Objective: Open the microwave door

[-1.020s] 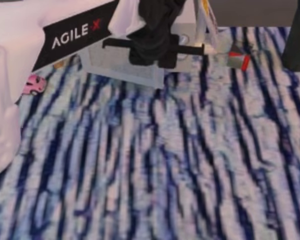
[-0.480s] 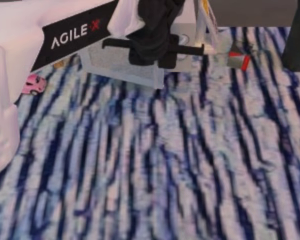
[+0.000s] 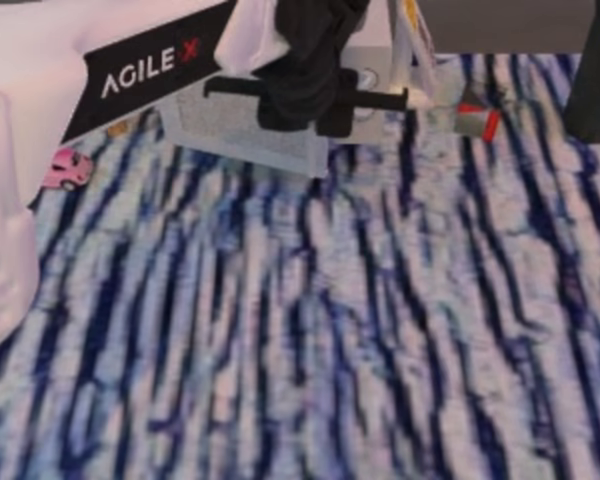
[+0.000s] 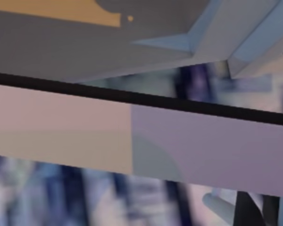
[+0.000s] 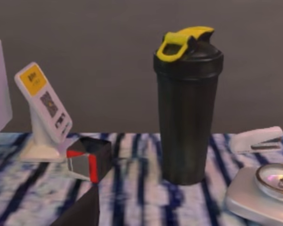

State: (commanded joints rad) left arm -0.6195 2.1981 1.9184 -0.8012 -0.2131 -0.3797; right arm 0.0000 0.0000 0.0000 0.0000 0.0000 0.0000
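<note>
Working the door-swing step, as I judge it: my left arm reaches across from the top view's left, and the left gripper sits at the front of the microwave, low over the microwave door. From above, the door's speckled window faces up at the camera and angles out from the body at its right end, so I read it as partly open, not flush with the knob panel. How wide it stands I cannot say.

Whether the left gripper is clamped on the door's edge or only pressed against it I cannot tell. The wrist hides it from above, and the left wrist view is filled by a pale band with a black strip along it, which I take for the door edge seen very close.

My right arm is parked off the table's right side. Its wrist view looks at a black shaker bottle, a card stand and a small red and grey box.

The next move, as I see it, calls for a curved pull that follows the hinge, not a straight drag, or the contact may slip off the edge. A pink toy car lies well to the left on the striped table, apart from the door's sweep.
</note>
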